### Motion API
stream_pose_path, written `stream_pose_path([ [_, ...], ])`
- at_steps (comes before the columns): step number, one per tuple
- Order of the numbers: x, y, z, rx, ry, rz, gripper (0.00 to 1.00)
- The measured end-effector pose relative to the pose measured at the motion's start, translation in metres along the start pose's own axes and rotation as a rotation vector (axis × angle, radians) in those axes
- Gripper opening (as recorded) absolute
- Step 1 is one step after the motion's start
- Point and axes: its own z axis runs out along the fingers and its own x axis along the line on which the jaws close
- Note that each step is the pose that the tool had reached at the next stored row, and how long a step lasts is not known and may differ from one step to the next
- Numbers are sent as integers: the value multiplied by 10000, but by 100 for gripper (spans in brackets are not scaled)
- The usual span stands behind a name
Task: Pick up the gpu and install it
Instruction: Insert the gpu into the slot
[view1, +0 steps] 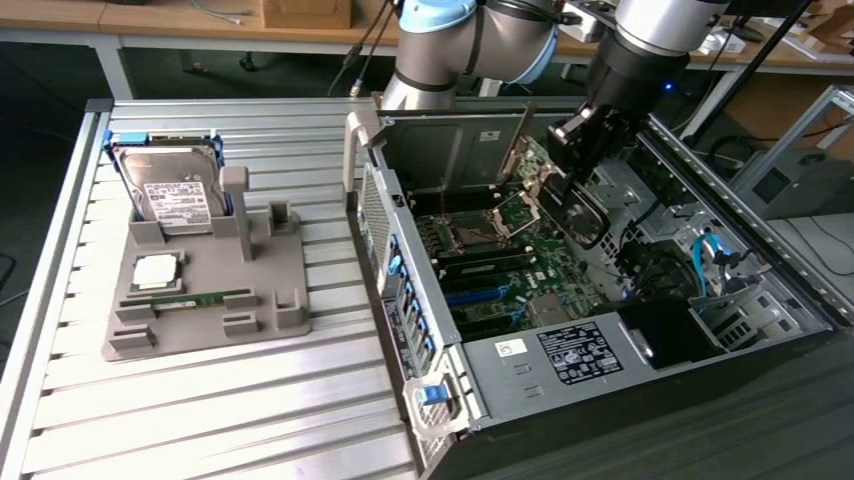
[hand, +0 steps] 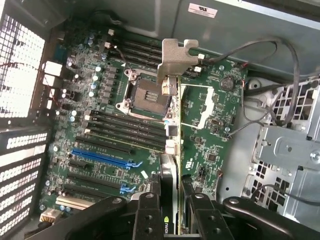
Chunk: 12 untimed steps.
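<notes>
The claw (view1: 577, 150) was clenched on the card (view1: 538, 168), which it held on edge inside the open computer case (view1: 534, 400), toward one o'clock in the exterior view. The card stood clear above the main board (view1: 494, 280), up near the case's far wall, with its green side facing the exterior view's left.

In the wrist view the claw (hand: 172, 202) had its two black fingers (hand: 147, 212) pressed to either side of the card (hand: 169, 172). The card was seen edge-on there, and its silver end bracket (hand: 175, 55) was at the end farthest from the claw. Beneath it lay the main board (hand: 100, 125), with the empty square socket (hand: 142, 92) just beside the card's line and a blue slot (hand: 100, 157) further off. Whether the card's lower edge touched any slot could not be told.

At nine o'clock from the case in the exterior view, a gray holder (view1: 280, 320) sat on the slatted table (view1: 200, 420). In it a hard drive (view1: 174, 190) stood upright at the twelve o'clock end. A square chip (view1: 156, 270) and a narrow green memory stick (view1: 187, 297) lay nearer six o'clock.
</notes>
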Motion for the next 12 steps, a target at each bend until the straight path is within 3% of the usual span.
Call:
stream_pose_path([
  [12,0,0,1,-18,22,-695,27],
])
